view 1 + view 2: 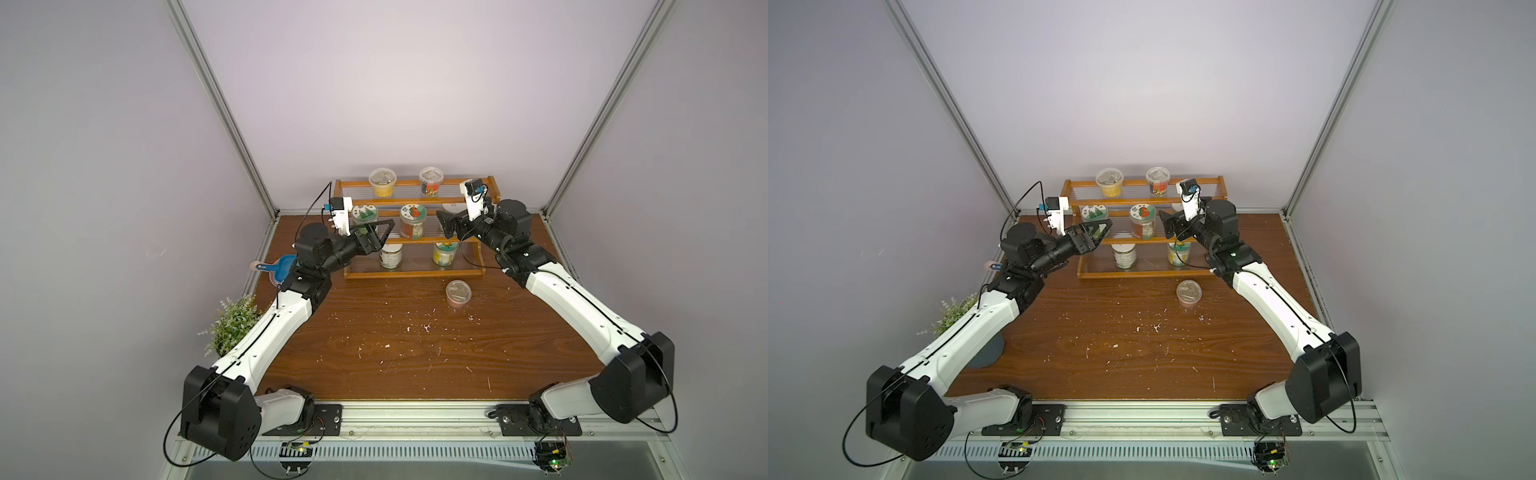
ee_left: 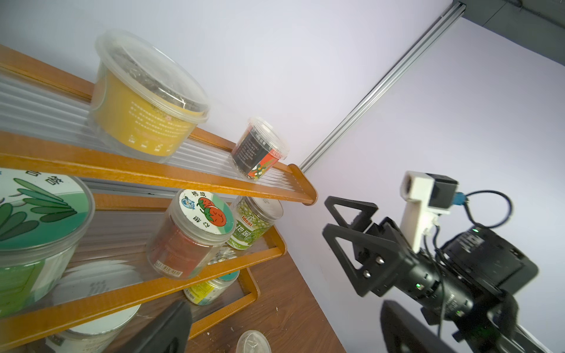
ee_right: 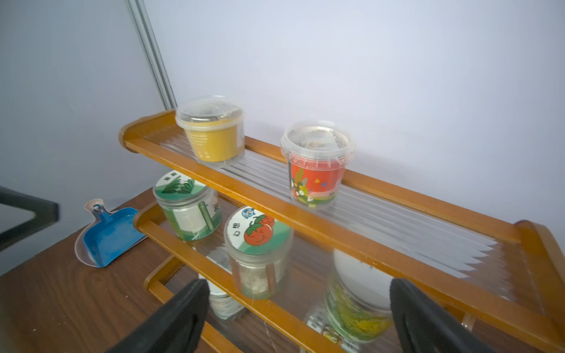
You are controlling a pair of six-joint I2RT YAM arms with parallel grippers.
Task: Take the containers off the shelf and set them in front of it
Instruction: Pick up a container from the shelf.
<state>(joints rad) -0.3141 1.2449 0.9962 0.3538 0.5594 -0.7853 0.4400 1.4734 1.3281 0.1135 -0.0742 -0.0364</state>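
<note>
While both arms are stretched toward the back wall, the plant (image 1: 232, 322) is seen nearest, at the table's (image 1: 415, 353) left edge, with the dustpan (image 1: 284, 266) beyond it. Farther in, the orange cup (image 1: 458, 292) is set upright on the table just in front of the shelf (image 1: 415, 273), toward its right half. On the bottom tier the white-lid jar (image 1: 390, 255) and the yellow jar (image 1: 444, 253) are stood apart. At the middle tier's height the left gripper (image 1: 386, 232) is held with its jaws spread and nothing between them, just beside the green jar (image 1: 365, 214). Contact cannot be judged from the top views, though none appears in the left wrist view. The tomato jar (image 1: 413, 222) is placed mid-tier. The right gripper (image 2: 328, 215) is likewise held wide and empty, off the shelf's right end and apart from it. The pea jar (image 2: 255, 224) at that end is largely hidden by it in both top views. On the top tier, farthest back, the yellow cup (image 1: 382, 182) and the dark cup (image 1: 431, 181) are stood apart near the wall.
</note>
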